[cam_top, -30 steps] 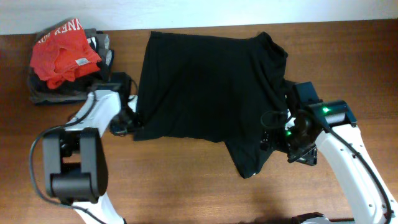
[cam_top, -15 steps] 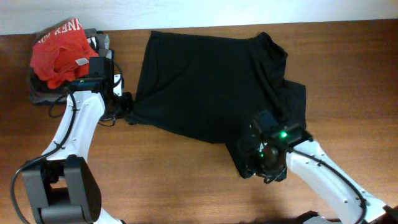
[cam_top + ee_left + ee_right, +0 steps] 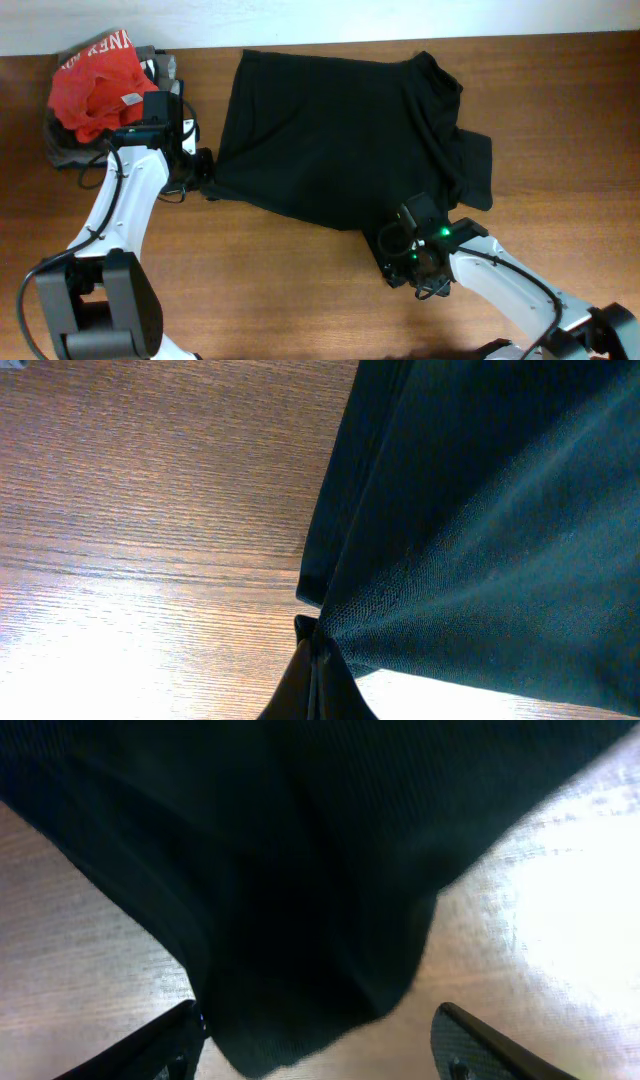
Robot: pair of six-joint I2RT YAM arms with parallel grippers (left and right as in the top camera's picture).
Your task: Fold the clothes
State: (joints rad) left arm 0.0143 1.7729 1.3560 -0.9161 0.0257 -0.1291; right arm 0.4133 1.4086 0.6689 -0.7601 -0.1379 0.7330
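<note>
The black T-shirt (image 3: 330, 130) lies spread across the middle of the wooden table, with a sleeve folded over at its right (image 3: 475, 165) and a flap hanging toward the front. My left gripper (image 3: 203, 172) is shut on the shirt's left lower corner; the left wrist view shows its closed fingers (image 3: 318, 660) pinching the fabric edge (image 3: 480, 540). My right gripper (image 3: 397, 262) is open at the shirt's front flap; in the right wrist view its spread fingers (image 3: 320, 1042) straddle the flap's tip (image 3: 300, 920) above the wood.
A red garment with white lettering (image 3: 100, 85) lies on a pile of grey and dark folded garments (image 3: 70, 150) at the back left corner. A pale wall edge (image 3: 320, 20) runs along the table's far side.
My right arm swung from the shirt's right side down to its front flap. My left gripper pulled the shirt's left corner up and left, then stayed still.
</note>
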